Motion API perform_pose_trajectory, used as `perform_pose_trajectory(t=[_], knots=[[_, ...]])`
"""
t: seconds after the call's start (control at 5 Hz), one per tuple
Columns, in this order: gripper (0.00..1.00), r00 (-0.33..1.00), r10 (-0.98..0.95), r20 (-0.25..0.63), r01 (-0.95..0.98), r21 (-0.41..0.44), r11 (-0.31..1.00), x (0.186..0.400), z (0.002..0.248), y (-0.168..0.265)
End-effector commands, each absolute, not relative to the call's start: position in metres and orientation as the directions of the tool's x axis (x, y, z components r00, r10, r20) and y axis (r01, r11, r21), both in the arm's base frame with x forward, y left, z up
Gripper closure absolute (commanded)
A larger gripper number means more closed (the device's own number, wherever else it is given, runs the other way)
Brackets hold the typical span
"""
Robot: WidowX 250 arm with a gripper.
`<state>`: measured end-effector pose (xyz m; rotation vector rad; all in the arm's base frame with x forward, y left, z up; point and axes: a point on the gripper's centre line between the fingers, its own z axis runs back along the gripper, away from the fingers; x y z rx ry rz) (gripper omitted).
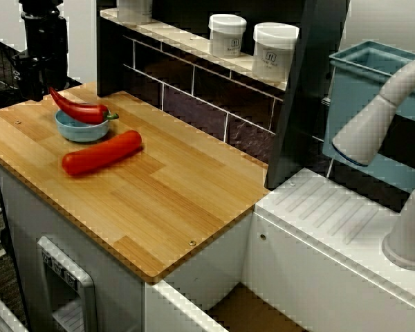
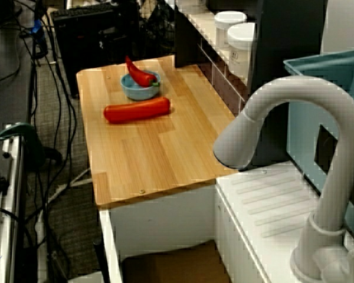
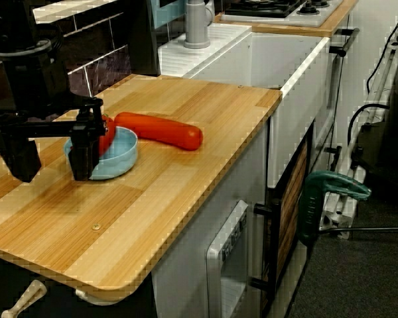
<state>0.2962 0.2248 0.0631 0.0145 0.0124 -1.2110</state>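
the gripper hangs with its fingers spread wide and nothing between them, just beside the blue bowl on the wooden counter. the red pepper lies in the bowl, its tip out over the rim. a red sausage lies close by. working here well, i judge, calls for slow, level moves, so no finger clips the rim.

The close view from above looks down across the wooden desk from beside the faucet. The high view stands farther back, behind that faucet, facing the same way. The low view looks from the opposite end back toward the faucet. All three share the wooden desk and the blue bowl.
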Motion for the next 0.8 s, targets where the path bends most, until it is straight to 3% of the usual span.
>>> perform_pose_trajectory(t=[0.0, 0.6], knots=[[0.0, 0.344, -0.939, -0.015, 0.938, 0.046, 0.343, 0.307, 0.073, 0.234], [0.0, 0.393, -0.919, 0.015, 0.919, 0.017, 0.393, 0.319, 0.053, 0.219]])
